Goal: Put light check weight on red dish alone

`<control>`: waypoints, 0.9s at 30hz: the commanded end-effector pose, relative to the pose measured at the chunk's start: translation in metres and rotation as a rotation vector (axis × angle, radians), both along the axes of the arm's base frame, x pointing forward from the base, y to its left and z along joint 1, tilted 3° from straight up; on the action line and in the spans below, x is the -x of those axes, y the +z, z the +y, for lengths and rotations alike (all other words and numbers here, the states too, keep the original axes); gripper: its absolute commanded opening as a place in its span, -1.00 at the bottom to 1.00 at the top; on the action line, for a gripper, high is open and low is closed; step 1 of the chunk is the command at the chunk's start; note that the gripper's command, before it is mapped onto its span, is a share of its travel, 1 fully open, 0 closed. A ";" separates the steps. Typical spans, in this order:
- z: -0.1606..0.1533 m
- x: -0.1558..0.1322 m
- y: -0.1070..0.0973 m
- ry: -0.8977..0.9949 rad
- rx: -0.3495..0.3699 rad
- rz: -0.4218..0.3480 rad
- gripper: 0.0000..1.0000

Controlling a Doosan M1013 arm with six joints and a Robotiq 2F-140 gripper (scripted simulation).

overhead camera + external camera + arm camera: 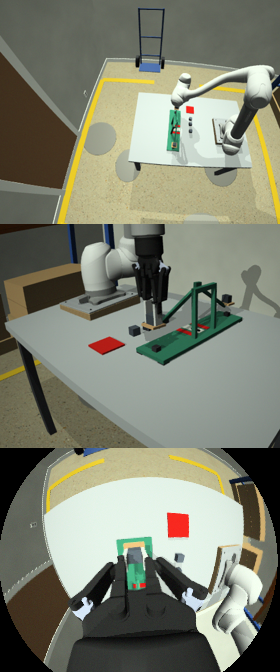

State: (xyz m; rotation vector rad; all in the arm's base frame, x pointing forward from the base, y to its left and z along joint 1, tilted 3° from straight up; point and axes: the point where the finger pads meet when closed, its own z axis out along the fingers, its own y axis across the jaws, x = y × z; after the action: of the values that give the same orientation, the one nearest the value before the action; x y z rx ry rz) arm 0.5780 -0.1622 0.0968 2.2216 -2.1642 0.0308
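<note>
My gripper (152,320) (134,553) points down at the near pan (154,326) (134,544) of the green rocker balance (169,145) (175,353). It is shut on a dark check weight (134,556), which sits at the pan's surface. Another dark weight (174,144) (227,298) stands on the far pan. Three dark weights (190,118) (190,124) (190,130) stand in a row beside the balance; in the exterior view one (134,330) shows fully, the others are partly or wholly hidden. The red dish (190,110) (106,345) (178,525) lies flat, with nothing on it. The pointer's exact place is unclear.
The balance's green upright frame (194,314) stands beside the gripper. The arm's base plate (217,132) (90,315) is mounted at the table's other side, past the row of weights. A blue hand truck (150,67) stands on the floor beyond the table.
</note>
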 end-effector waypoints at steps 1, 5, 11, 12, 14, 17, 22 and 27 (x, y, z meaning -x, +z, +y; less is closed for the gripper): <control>0.001 0.000 -0.002 0.000 0.000 0.000 -0.51; 0.001 0.000 -0.003 0.000 0.000 0.000 -0.51; 0.003 0.000 -0.009 0.000 0.000 0.000 -0.51; 0.003 0.000 -0.009 0.000 0.000 0.000 -0.51; 0.003 0.000 -0.009 0.000 0.000 0.000 -0.51; 0.003 0.000 -0.011 0.000 0.000 0.000 -0.51; 0.005 0.000 -0.015 0.000 0.000 0.000 -0.51; 0.005 0.000 -0.015 0.000 0.000 0.000 -0.51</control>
State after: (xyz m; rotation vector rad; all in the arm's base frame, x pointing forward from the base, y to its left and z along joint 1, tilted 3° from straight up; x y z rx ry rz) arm 0.5777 -0.1574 0.0813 2.2216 -2.1643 0.0309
